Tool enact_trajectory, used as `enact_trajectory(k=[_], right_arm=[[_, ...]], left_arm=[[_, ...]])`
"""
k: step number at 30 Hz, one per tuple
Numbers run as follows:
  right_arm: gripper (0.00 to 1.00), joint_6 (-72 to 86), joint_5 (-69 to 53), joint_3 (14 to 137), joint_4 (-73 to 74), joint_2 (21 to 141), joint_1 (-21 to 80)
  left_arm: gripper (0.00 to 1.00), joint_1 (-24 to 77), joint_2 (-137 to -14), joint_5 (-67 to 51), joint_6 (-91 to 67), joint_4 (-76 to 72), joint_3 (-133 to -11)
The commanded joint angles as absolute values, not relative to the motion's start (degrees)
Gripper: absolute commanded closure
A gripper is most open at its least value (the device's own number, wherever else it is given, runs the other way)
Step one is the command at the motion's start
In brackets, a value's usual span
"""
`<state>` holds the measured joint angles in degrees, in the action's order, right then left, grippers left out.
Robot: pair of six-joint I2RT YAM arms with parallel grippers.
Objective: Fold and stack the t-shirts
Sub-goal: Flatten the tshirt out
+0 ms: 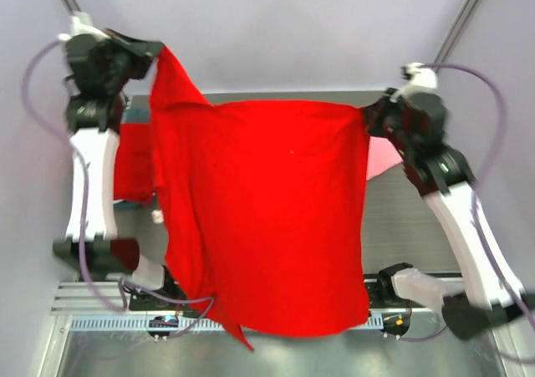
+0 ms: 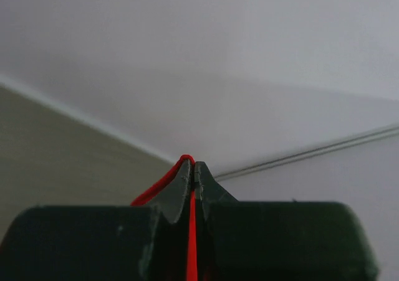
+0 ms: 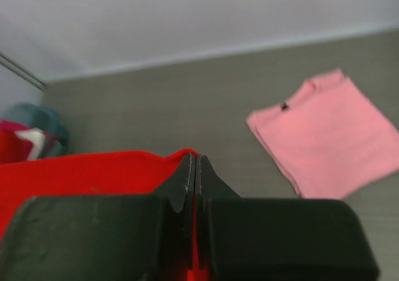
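A bright red t-shirt [image 1: 267, 218] hangs spread between both arms, high above the table, and covers the middle of the top view. My left gripper [image 1: 155, 53] is shut on its upper left corner; red cloth [image 2: 191, 243] shows pinched between the jaws in the left wrist view. My right gripper [image 1: 365, 114] is shut on the upper right corner; the red cloth [image 3: 81, 172] runs leftward from the jaws in the right wrist view. A folded light pink t-shirt [image 3: 327, 134] lies flat on the table and peeks out beside the red one [image 1: 380, 155].
A teal basin [image 3: 37, 122] with red, magenta and white shirts stands at the table's back left. More red cloth [image 1: 134, 170] shows behind the left arm. The pale back wall [image 1: 284, 34] is close behind the table.
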<state>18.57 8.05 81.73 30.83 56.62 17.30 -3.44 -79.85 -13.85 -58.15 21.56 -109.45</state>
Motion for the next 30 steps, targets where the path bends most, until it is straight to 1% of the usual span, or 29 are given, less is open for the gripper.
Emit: enact_trajectory(k=[1,3,4,6,7,9,10,12,13,15,17,18,20,21,22,23,24,25,26,27,29,30], right_arm=[[0.99,18.9,12.21,81.98,28.74,63.8,17.32],[0.99,18.28,13.09,85.93,28.82,68.35,17.23],[0.99,17.93,13.1,91.0,29.09,69.68,17.05],[0.99,17.32,13.01,96.39,30.41,72.58,16.44],[0.99,17.05,13.01,101.46,30.76,74.86,16.26],[0.99,16.7,12.92,105.8,31.29,76.72,15.91],[0.99,16.7,12.92,109.65,31.46,78.56,15.73],[0.99,17.14,12.22,113.01,31.99,80.24,15.3],[0.99,17.31,11.78,115.29,32.25,80.85,15.21],[0.99,17.75,10.82,116.54,32.17,82.44,14.94],[0.99,18.19,9.15,115.93,31.99,83.23,14.76],[0.99,18.28,8.62,114.97,31.82,83.32,14.77],[0.99,18.46,7.21,109.62,30.25,82.97,14.68],[0.99,18.46,6.77,107.08,29.36,82.62,14.68],[0.99,18.98,6.33,101.48,28.4,82.18,14.59],[0.99,19.25,5.72,98.38,26.39,81.74,14.42],[0.99,19.6,5.19,91.74,25.15,80.35,14.24],[0.99,20.03,4.49,88.19,23.92,79.72,14.24],[0.99,21.0,3.35,84.85,21.38,78.93,14.06],[0.99,21.61,2.47,78.38,20.14,77.62,13.89],[0.99,22.84,1.06,72.36,17.16,76.56,13.8],[0.99,23.11,0.88,69.72,16.62,76.29,13.71]], left_arm=[[1.0,-2.73,-85.4,-18.71,-59.5,19.69,-109.13],[1.0,-2.72,-89.02,-19.42,-59.41,20.65,-113.97],[1.0,-2.72,-90.51,-19.34,-59.33,22.13,-120.61],[1.0,-2.81,-95.35,-19.25,-59.68,23.29,-128.19],[1.0,-2.73,-97.28,-18.9,-60.11,23.81,-135.98],[0.99,-2.9,-100.98,-18.81,-62.48,22.16,-142.35],[0.99,-2.81,-101.33,-18.9,-63.53,17.8,-144.73],[0.99,-2.9,-100.29,-19.07,-67.23,10.06,-143.54],[0.99,-2.81,-99.76,-18.72,-68.02,3.23,-141.09],[1.0,-2.9,-98.44,-16.54,-67.51,1.32,-140.01],[0.99,-3.08,-97.83,-15.56,-66.19,3.16,-138.26],[1.0,-3.16,-97.47,-15.47,-64.53,3.43,-136.34],[1.0,-3.25,-95.54,-15.73,-63.29,2.55,-127.12],[1.0,-3.25,-94.67,-17.39,-62.85,1.68,-119.52],[1.0,-3.51,-93.09,-18.79,-62.75,0.28,-115.62],[1.0,-3.6,-92.12,-19.85,-62.75,-1.3,-111.84],[1.0,-3.52,-91.15,-22.39,-62.49,-2.71,-104.31],[0.99,-3.43,-88.71,-23.11,-62.14,-3.33,-100.24],[1.0,-3.51,-87.38,-23.46,-61.96,-4.12,-96.11],[1.0,-3.52,-85.97,-23.73,-61.61,-6.05,-87.8],[1.0,-3.52,-80.72,-22.24,-59.77,-6.59,-79.93],[1.0,-3.52,-78.51,-21.63,-58.98,-6.24,-73.45]])
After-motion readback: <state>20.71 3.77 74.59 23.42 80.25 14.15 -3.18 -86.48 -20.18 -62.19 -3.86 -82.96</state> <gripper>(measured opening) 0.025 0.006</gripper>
